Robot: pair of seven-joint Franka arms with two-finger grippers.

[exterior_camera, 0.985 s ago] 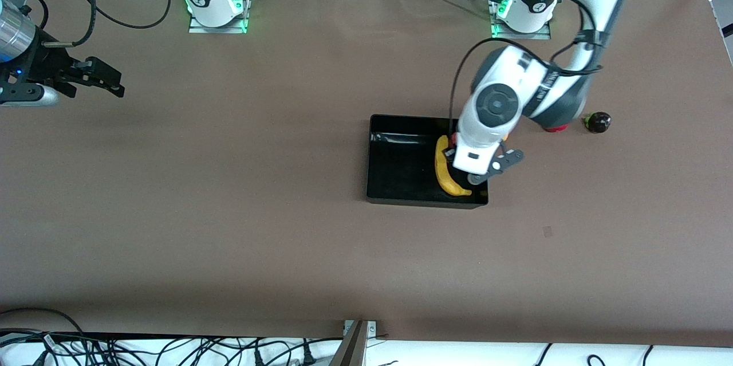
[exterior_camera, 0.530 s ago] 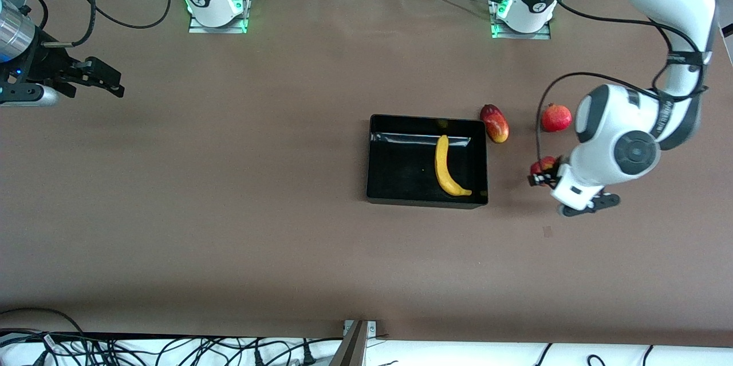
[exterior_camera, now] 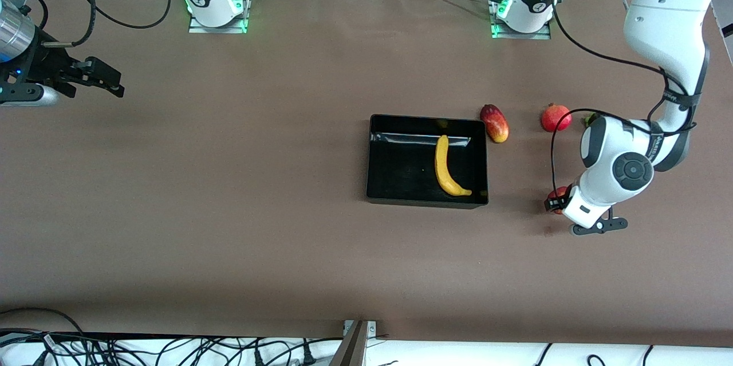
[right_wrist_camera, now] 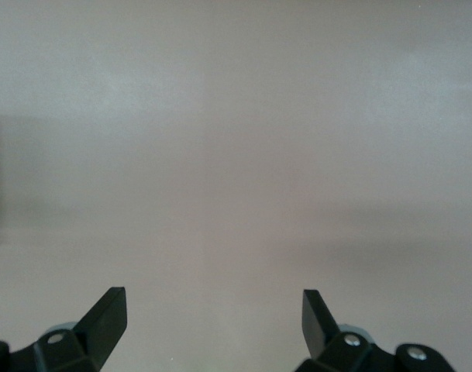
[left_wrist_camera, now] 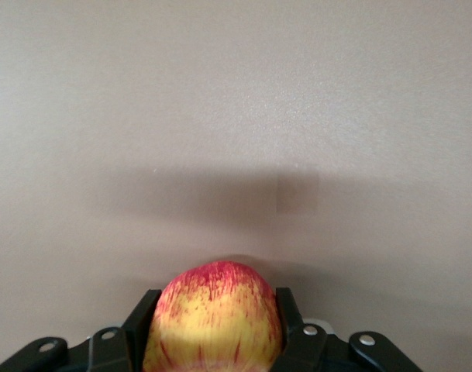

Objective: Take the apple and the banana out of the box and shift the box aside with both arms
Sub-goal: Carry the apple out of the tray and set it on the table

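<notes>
My left gripper is shut on the small red and yellow apple and holds it over bare table beside the box, toward the left arm's end. In the left wrist view the apple fills the gap between the black fingers. The yellow banana lies in the black box, by the wall toward the left arm's end. My right gripper is open and empty and waits at the right arm's end of the table; the right wrist view shows its gripper over bare table.
A red-yellow mango lies just off the box's corner. A red pomegranate lies farther toward the left arm's end. A dark fruit peeks out from under the left arm. Cables run along the table's edge nearest the front camera.
The left arm has swung away from the box, leaving the banana in it. It now holds the apple and has carried it toward the front camera. The right arm has not moved.
</notes>
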